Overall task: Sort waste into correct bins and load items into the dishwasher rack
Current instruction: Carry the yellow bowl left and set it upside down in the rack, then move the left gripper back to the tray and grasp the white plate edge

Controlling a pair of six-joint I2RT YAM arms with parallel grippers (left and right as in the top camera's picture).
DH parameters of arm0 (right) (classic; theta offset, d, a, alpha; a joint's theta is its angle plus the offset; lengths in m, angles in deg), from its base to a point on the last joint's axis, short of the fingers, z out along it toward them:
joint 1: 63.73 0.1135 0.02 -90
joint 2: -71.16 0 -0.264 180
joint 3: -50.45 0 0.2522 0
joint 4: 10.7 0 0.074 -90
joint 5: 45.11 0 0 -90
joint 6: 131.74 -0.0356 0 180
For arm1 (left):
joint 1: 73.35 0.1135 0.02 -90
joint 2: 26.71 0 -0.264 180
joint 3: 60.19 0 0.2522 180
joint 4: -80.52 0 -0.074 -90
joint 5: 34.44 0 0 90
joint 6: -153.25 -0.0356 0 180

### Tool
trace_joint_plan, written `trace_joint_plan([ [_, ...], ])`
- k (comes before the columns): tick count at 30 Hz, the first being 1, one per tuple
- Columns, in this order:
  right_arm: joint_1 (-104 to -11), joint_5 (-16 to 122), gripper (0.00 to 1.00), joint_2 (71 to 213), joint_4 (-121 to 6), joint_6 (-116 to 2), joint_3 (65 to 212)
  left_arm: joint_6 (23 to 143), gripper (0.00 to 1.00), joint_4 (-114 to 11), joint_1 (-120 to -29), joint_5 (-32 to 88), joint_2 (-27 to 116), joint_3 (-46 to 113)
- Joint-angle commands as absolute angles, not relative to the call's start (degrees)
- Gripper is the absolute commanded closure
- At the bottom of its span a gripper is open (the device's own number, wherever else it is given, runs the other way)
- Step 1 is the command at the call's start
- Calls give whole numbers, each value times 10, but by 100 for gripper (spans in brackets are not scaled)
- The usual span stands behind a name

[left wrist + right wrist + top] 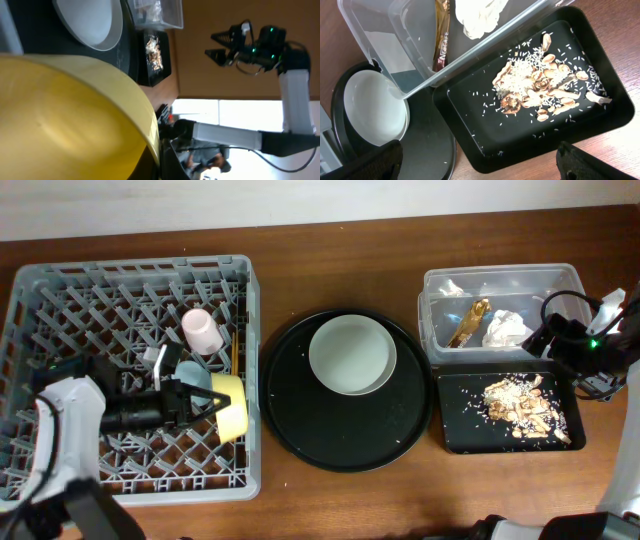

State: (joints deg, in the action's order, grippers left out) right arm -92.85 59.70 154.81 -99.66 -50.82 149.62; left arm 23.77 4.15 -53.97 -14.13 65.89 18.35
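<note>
As napkin (505, 328) and scraps (520, 408) lie sorted, we see the left pincer (200, 402) gripping the yellow bowl (232, 408) at the rack (60, 290), the right pincer (210, 44) wide; the plate (351, 355) is not yet loaded.

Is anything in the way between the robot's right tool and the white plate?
Yes. The open right tool hangs over the right part of the clear tub and the rectangular black tray. Both lie between it and the plate on the round black tray. It hangs above them, so it could probably pass over.
</note>
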Motion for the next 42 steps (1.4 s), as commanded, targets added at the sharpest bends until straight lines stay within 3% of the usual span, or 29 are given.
trace_joint_plan([
  [1,-930,592,1,1549,-997,-513,1507,202,100,25,-535,-165,702,173],
  [16,-930,592,1,1549,-997,-513,1507,203,100,13,-414,-75,725,173],
  [27,-930,592,1,1549,-997,-513,1507,203,100,34,-389,-91,725,173],
  [33,-930,592,1,1549,-997,-513,1507,203,99,64,-326,-91,725,173],
  [34,-930,592,1,1549,-997,-513,1507,203,69,66,-314,-91,725,173],
  [35,-930,592,1,1549,-997,-513,1507,203,1,68,-303,-90,725,173],
  [42,-930,592,1,1549,-997,-513,1507,202,1,84,-243,-91,725,173],
])
